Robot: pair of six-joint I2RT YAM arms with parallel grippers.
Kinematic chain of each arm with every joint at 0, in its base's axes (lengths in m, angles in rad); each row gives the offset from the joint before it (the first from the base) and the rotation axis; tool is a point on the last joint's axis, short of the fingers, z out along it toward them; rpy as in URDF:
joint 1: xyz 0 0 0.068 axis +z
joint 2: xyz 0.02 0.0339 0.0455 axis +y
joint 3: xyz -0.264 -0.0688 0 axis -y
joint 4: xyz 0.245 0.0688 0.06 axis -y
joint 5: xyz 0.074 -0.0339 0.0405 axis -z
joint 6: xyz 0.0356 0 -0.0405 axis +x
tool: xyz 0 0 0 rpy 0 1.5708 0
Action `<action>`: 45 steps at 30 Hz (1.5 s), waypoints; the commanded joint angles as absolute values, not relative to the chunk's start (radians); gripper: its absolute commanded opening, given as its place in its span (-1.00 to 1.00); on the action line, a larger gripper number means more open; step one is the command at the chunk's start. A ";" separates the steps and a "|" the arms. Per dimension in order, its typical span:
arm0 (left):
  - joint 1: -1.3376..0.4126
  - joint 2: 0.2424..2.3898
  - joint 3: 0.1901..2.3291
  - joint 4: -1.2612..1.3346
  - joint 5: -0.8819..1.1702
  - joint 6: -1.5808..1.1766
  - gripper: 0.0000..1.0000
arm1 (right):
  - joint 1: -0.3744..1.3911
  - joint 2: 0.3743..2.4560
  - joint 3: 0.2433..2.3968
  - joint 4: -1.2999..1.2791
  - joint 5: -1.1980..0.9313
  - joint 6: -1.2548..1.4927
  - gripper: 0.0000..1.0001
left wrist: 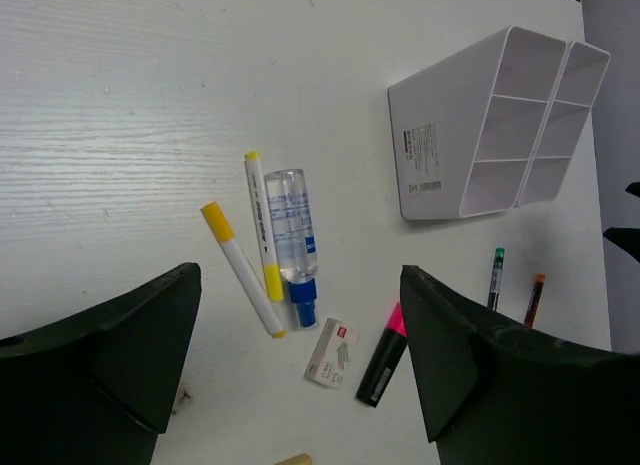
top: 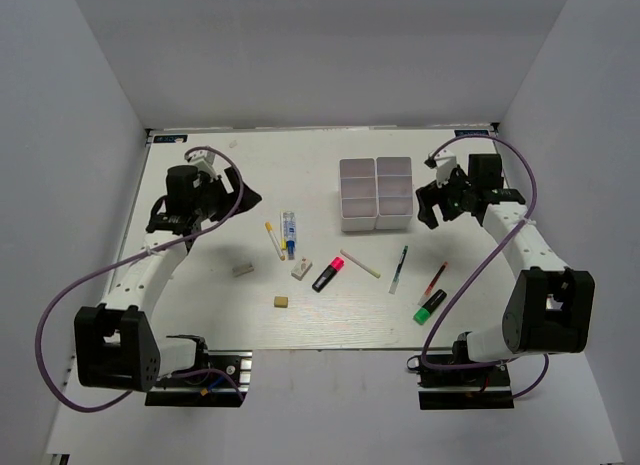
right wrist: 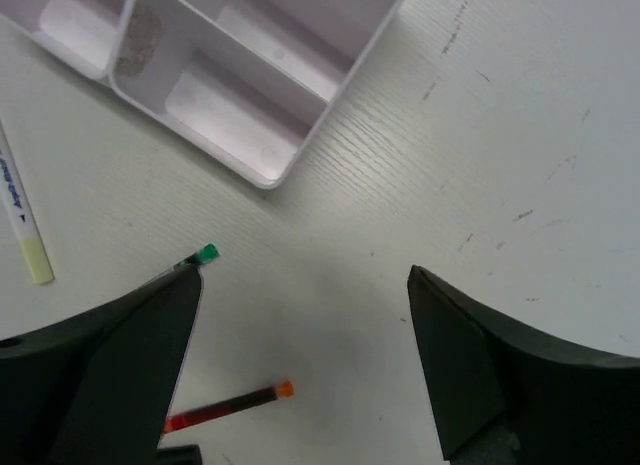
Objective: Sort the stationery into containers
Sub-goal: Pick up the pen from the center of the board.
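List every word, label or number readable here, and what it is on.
Nothing reads clearly.
Sticker on the white container: too small.
Blue print on the clear blue-capped tube: blurred.
Red mark on the small white box: unreadable.
Blue lettering on the yellow-tipped pen: blurred.

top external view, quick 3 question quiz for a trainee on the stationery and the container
1. True or false: the white container already holds a pen.
2. Which lies closest to the red pen? A pink highlighter, B green highlighter, C tan eraser.
3. Is the left end effector open or shut?
Key: 1 false; 2 B; 3 open.
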State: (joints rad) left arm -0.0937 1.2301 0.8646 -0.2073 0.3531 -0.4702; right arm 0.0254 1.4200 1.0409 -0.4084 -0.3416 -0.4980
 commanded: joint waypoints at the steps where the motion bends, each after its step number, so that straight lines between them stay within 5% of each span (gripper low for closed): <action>1: -0.106 1.256 0.925 -0.199 0.397 -0.463 0.83 | 0.026 1.405 1.115 -0.486 -0.449 -0.551 0.60; 5: -0.106 1.339 0.989 -0.225 0.388 -0.463 0.80 | 0.031 1.410 1.157 -0.495 -0.500 -0.523 -0.88; 7: -0.106 1.421 1.031 -0.286 0.344 -0.483 0.72 | 0.034 1.411 1.170 -0.492 -0.523 -0.515 -0.83; 8: -0.115 1.461 1.055 -0.314 0.322 -0.483 0.51 | 0.035 1.414 1.170 -0.498 -0.529 -0.508 -0.44; 9: -0.127 1.503 1.130 -0.355 0.295 -0.483 0.36 | 0.038 1.419 1.183 -0.503 -0.535 -0.496 -0.27; 11: -0.143 1.630 1.251 -0.492 0.233 -0.483 -0.23 | 0.040 1.459 1.221 -0.541 -0.549 -0.473 -0.03; 13: -0.167 1.690 1.305 -0.564 0.178 -0.483 -0.34 | 0.040 1.489 1.236 -0.567 -0.563 -0.456 -0.01; 19: -0.228 1.787 1.348 -0.678 0.114 -0.518 -0.04 | 0.038 1.491 1.218 -0.526 -0.557 -0.419 0.02; 26: -0.319 1.845 1.368 -0.745 0.040 -0.571 0.10 | 0.037 1.502 1.190 -0.511 -0.557 -0.403 0.05; 45: -0.365 1.985 1.456 -0.793 -0.049 -0.630 -0.07 | 0.035 1.493 1.144 -0.486 -0.569 -0.387 0.05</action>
State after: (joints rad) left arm -0.3637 1.9884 1.4117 -0.8009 -0.0338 -0.6186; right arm 0.0357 1.5120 1.1580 -0.5148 -0.5499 -0.3985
